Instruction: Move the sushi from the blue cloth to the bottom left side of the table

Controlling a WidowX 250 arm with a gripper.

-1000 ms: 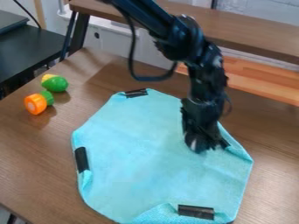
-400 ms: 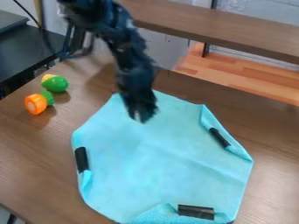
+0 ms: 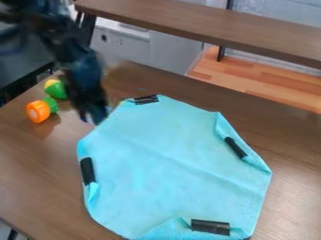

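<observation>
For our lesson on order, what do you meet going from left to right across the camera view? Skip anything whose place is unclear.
Orange and green toy → gripper → far black strip on the cloth → right-hand black strip on the cloth.

The hand (image 3: 93,115) is a dark smear from here, too blurred to say whether it touches the cloth (image 3: 169,164). The arm (image 3: 76,54), blurred too, runs out of sight at upper left, covering part of the green toy (image 3: 54,90) and the black desk (image 3: 22,65). The cloth's bottom and the surface (image 3: 25,159) are cut off below.
</observation>
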